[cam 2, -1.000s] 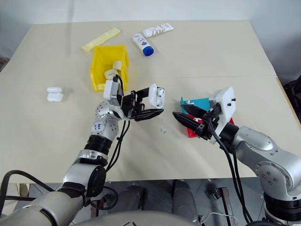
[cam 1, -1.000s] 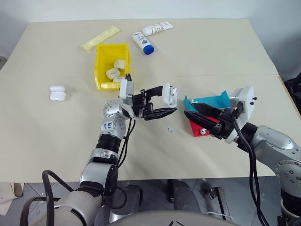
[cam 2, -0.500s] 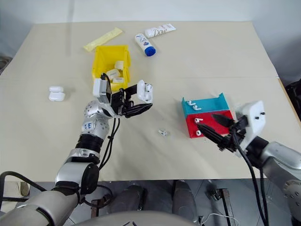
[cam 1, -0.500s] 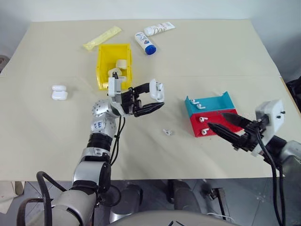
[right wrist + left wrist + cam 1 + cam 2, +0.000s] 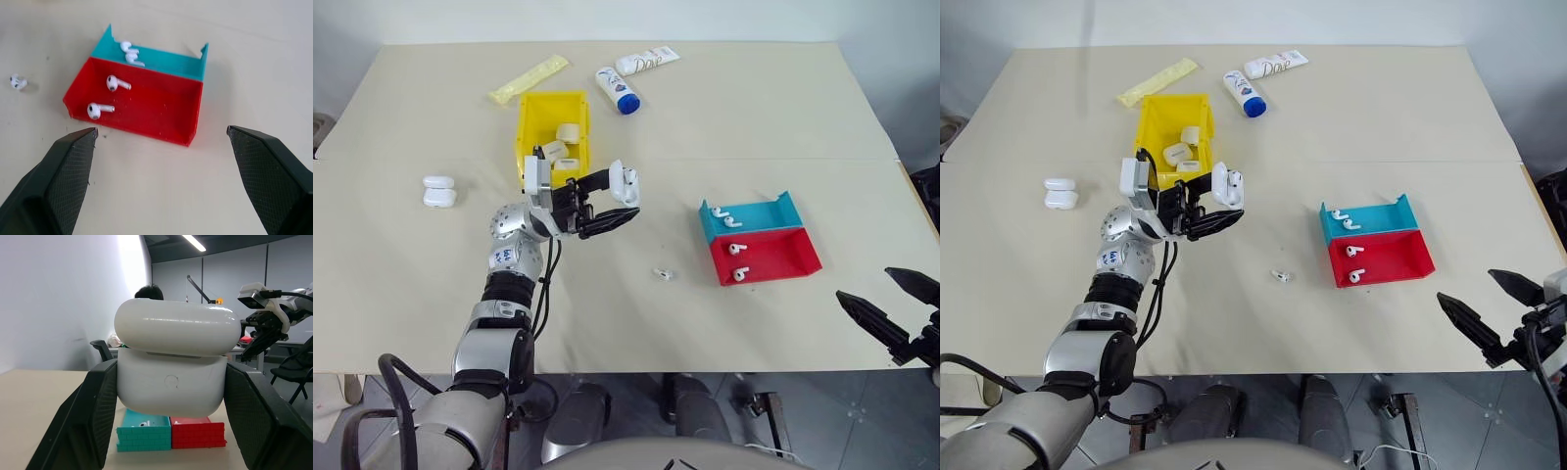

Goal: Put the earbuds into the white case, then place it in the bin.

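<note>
Left hand [image 5: 619, 202] clamps the white case [image 5: 626, 183], raised just beside the bin [image 5: 551, 110]

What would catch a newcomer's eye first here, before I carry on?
The left pincer holds a white case above the table's middle, just off the near end of the yellow bin, which already has cases inside. To the right, a teal tray and a red tray lie side by side with earbuds in them, and one loose earbud lies on the table between.
</note>
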Robot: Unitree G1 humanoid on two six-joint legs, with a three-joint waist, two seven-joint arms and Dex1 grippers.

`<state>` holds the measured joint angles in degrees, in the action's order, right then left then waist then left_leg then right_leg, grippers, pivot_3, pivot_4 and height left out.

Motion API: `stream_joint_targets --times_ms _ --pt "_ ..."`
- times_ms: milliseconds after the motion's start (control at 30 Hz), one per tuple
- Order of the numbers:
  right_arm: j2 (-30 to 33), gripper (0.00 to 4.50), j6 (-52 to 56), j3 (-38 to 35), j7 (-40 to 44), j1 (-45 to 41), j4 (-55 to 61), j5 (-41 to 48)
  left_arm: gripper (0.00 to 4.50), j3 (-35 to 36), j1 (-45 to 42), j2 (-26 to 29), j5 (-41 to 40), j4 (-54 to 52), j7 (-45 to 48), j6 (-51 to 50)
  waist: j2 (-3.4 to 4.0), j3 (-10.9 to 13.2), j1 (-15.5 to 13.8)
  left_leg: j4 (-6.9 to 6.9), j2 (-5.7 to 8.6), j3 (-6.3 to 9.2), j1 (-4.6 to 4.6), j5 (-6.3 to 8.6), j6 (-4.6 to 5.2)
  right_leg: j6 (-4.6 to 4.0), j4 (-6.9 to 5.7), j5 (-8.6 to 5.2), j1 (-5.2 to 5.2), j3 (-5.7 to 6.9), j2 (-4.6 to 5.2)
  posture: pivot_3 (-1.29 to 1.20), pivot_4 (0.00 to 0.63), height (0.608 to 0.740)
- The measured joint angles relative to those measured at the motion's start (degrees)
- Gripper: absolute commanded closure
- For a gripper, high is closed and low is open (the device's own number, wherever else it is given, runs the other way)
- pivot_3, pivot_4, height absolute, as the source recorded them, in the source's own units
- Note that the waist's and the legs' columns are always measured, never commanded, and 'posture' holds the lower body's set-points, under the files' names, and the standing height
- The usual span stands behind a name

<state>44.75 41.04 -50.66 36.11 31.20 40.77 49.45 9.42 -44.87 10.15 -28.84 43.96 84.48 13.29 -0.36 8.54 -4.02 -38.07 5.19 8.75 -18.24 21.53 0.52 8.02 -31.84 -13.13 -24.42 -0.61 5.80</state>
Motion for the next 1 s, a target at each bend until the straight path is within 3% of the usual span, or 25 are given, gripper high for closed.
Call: stream_joint_targets --times_ms 133,267,333,433,700,833,1000 --pt "11.00 0.07 2.95 13.19 -1.65 -18.24 -3.78 -0.97 1.67 0.36 -0.46 -1.59 -0.02 -0.29 -0.53 0.52 0.07 0.06 1.03 -0.01 0.03 -0.08 0.01 -0.02 0.00 -0.01 -0.03 0.00 -0.03 -0.05 0.09 0.00 0.150 0.740" --pt "16.56 0.07 5.52 28.65 -0.71 -34.73 -13.18 -5.13 1.67 0.36 1.74 -2.01 -0.06 -3.41 -1.04 0.49 0.03 0.06 0.90 0.06 -0.07 0.14 -0.14 -0.06 -0.16 -0.09 -0.14 -0.04 -0.16 0.17 -0.02 0.00 0.150 0.740" --pt "17.61 0.46 6.18 35.67 0.97 -42.39 -18.73 -8.03 1.67 -0.01 3.62 -2.55 -0.14 -6.13 -1.36 0.19 0.02 0.08 1.00 0.02 0.01 0.08 -0.20 -0.07 -0.09 -0.02 -0.04 -0.01 -0.15 0.15 0.13 0.00 0.150 0.740" --pt "17.81 1.26 6.24 46.21 5.11 -53.33 -26.65 -13.63 1.67 -1.23 7.29 -2.84 -0.22 -11.23 -2.05 -0.99 0.00 0.06 1.16 -0.03 0.09 0.06 -0.19 -0.08 -0.03 0.05 -0.02 0.04 -0.08 0.12 0.19 0.00 0.150 0.740" --pt "13.95 1.26 5.93 60.71 12.62 -71.49 -41.30 -24.87 1.67 -2.60 13.66 -2.83 -0.51 -20.76 -5.29 -3.76 0.07 0.07 1.19 0.01 0.02 0.07 -0.20 -0.09 -0.08 0.02 -0.10 0.03 -0.17 0.11 0.12 0.00 0.150 0.740" --pt "11.00 2.14 7.05 65.06 15.63 -76.91 -46.90 -28.99 1.67 -3.05 15.89 -2.65 -0.55 -23.20 -7.09 -4.10 0.07 0.06 1.19 -0.01 0.04 0.06 -0.21 -0.09 -0.09 0.01 -0.12 0.04 -0.17 0.11 0.12 0.00 0.150 0.740" --pt "8.00 2.14 8.41 69.09 18.34 -81.51 -51.69 -33.04 1.67 -3.20 16.14 -2.54 -0.65 -23.32 -7.91 -3.98 0.08 0.07 1.09 -0.02 0.06 0.08 -0.24 -0.09 -0.09 0.00 -0.14 0.04 -0.21 0.12 0.14 0.00 0.150 0.740"
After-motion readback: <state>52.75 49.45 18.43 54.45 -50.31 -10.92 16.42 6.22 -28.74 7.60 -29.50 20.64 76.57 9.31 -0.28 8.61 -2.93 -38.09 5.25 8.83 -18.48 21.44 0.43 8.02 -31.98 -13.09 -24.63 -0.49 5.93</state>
